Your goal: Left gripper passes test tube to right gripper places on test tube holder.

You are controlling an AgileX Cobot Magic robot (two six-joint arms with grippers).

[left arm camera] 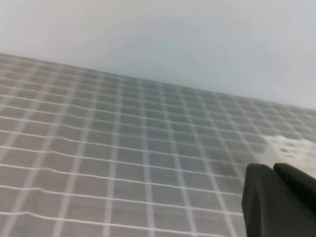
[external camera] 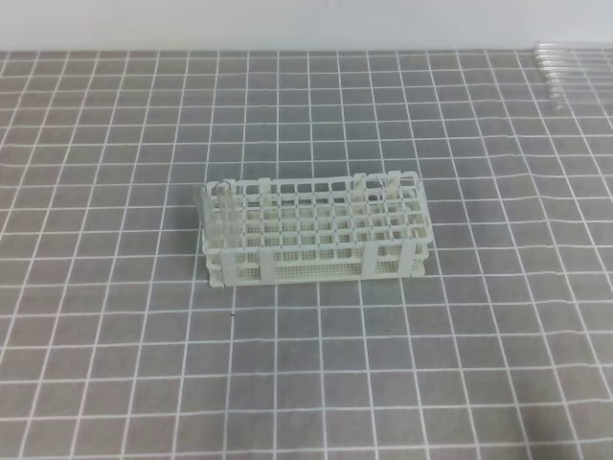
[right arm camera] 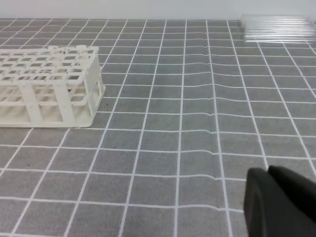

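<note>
The white lattice test tube holder stands in the middle of the grey grid mat, and it also shows at the left of the right wrist view. Faint clear tubes seem to stand in its left end. I cannot single out one separate test tube. Neither arm appears in the high view. In the left wrist view the left gripper is a black block at the lower right with its two fingers together and nothing between them. The right gripper looks the same at the lower right, well right of the holder.
A row of several identical clear tubes lies at the mat's far right corner, also at the top right of the right wrist view. A pale wall rises behind the mat. A blurred white patch lies beyond the left fingers.
</note>
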